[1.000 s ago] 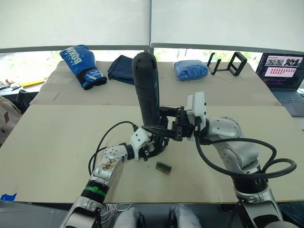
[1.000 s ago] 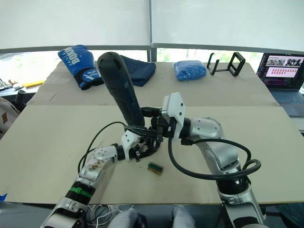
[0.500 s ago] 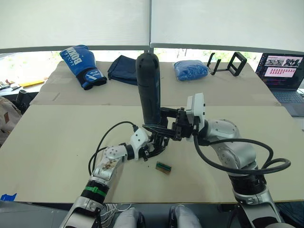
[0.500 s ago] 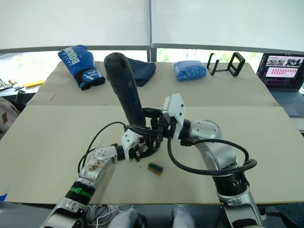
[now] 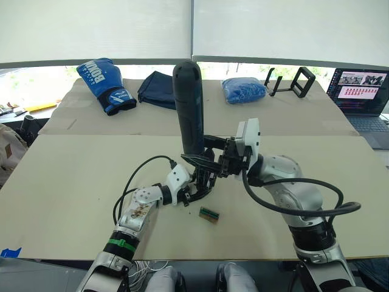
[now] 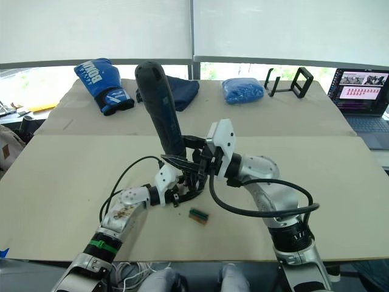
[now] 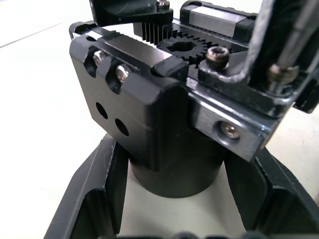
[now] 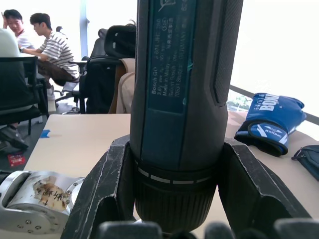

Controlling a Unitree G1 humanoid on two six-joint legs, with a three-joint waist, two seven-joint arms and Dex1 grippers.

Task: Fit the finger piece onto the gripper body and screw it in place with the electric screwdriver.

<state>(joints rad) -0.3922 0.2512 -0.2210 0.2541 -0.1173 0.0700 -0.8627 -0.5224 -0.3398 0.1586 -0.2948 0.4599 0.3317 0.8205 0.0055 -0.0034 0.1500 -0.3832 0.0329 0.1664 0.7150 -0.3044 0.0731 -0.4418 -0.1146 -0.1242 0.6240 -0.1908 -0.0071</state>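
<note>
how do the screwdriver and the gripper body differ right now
The screwdriver is a long cylinder standing nearly upright, clamped in the right gripper. The gripper body is short and squat, with a round base, screws and exposed gear teeth, held low at the table by the left gripper. Both are dark.

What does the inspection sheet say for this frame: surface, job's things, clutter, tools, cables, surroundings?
Surface: beige table.
Job's things: electric screwdriver upright over the gripper body; finger piece cannot be told apart.
Clutter: small green-and-brown block near the front; blue boxing glove, dark cloth, blue bundle, black stand at the back.
Tools: left tool shut on the gripper body; right tool shut on the electric screwdriver.
Cables: black cable looping by the left arm.
Surroundings: laptop; seated people.
</note>
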